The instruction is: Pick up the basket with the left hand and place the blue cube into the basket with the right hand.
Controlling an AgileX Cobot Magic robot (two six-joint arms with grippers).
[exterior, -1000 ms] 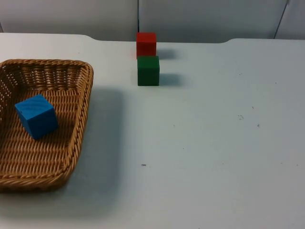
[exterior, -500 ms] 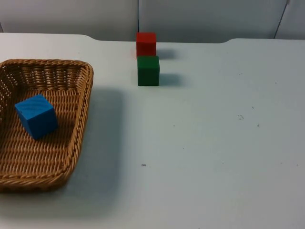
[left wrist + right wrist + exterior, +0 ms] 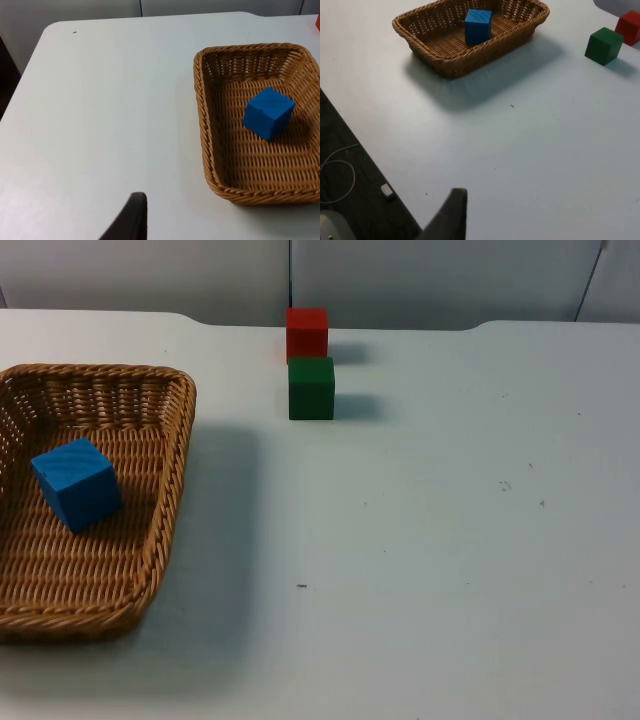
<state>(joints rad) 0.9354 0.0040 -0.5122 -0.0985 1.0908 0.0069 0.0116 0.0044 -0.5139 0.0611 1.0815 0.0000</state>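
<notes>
The blue cube (image 3: 77, 483) already lies inside the basket (image 3: 172, 455) on the counter (image 3: 420, 540), so the task looks finished; both arms wait well away, whether their fingers are open I cannot tell.

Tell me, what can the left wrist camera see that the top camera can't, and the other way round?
Left wrist alone: the table's rounded corner with bare white top beside the basket, and the left gripper's black fingertip. Top alone: the whole red cube with the green cube in front of it. Both: the wicker basket and the blue cube lying inside it.
</notes>
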